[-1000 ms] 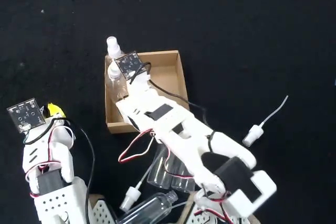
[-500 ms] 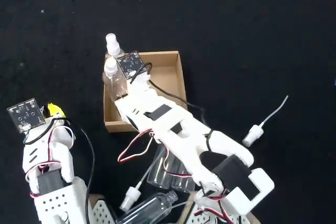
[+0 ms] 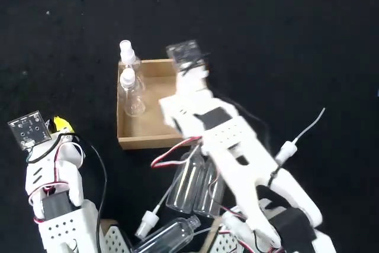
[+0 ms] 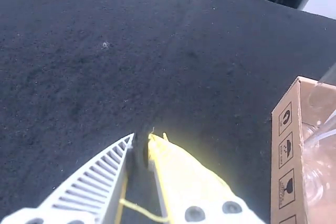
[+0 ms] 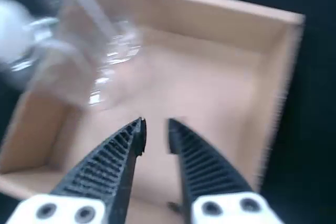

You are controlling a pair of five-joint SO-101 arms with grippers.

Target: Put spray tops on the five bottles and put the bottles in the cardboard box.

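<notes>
1. Hovering over the cardboard box (image 3: 142, 142), your right gripper (image 5: 155, 129) has its fingers a narrow gap apart, with nothing between them.
2. Two capped bottles (image 3: 135, 103) sit inside the box along the wall nearest the left arm (upright or leaning, I can't tell).
3. Your left gripper (image 4: 142, 140) rests off that same side of the box, fingers almost closed and empty.
4. Outside the box's near wall, toward the arm bases, a pair of bare bottles (image 3: 189, 182) lies side by side, long axes pointing roughly at the box. A third bare bottle (image 3: 169, 235) lies farther off.
5. One spray top (image 3: 148, 223) lies by that third bottle's neck. Another spray top (image 3: 286, 151) lies off the box's opposite side.
6. The pair lies behind your right fingers, under that forearm, so you'd likely need to draw back from the box first.
</notes>
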